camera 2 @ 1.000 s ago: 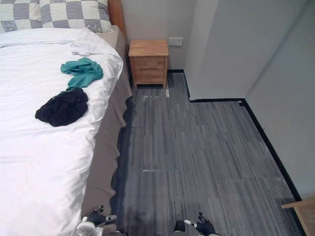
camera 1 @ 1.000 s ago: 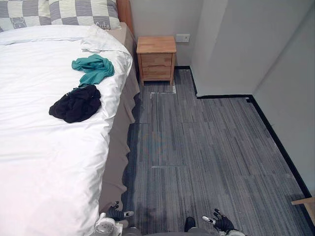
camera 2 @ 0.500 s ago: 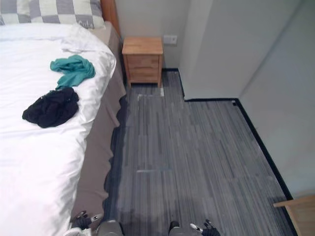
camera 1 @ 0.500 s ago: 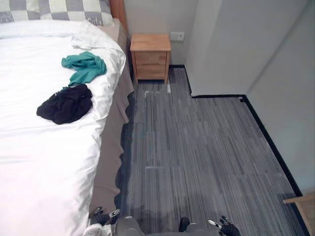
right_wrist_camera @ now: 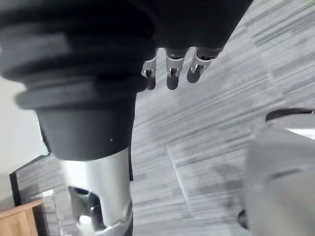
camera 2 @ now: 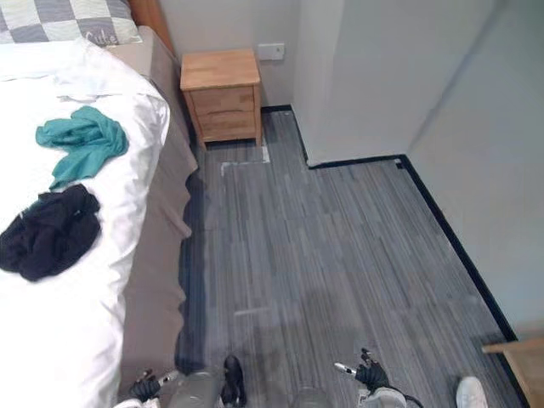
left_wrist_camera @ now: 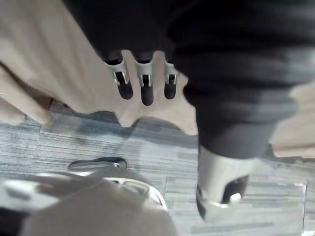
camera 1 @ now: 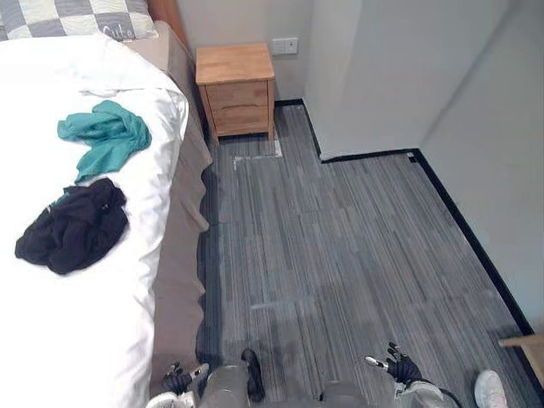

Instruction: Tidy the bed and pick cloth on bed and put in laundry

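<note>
A teal cloth (camera 1: pixel 102 136) lies crumpled on the white duvet of the bed (camera 1: pixel 76 340) at the left. A black cloth (camera 1: pixel 72 234) sits bunched just in front of it, nearer to me. Both lie close to the bed's right edge. My left hand (camera 1: pixel 180 377) hangs low beside the bed's beige skirt, fingers (left_wrist_camera: pixel 142 86) relaxed and holding nothing. My right hand (camera 1: pixel 396 367) hangs over the grey floor, also open and empty, its fingers (right_wrist_camera: pixel 170 73) loose.
A wooden nightstand (camera 1: pixel 236 85) stands against the far wall beside the bed head, with checked pillows (camera 1: pixel 76 17) above. A grey striped floor (camera 1: pixel 340 238) runs between bed and walls. A wooden corner (camera 1: pixel 525 344) and a person's white shoe (camera 1: pixel 489 389) show at the lower right.
The camera has swung right and closer, so bed and cloths sit further left in the picture. The cloths themselves have not moved. A white shoe has come into view.
</note>
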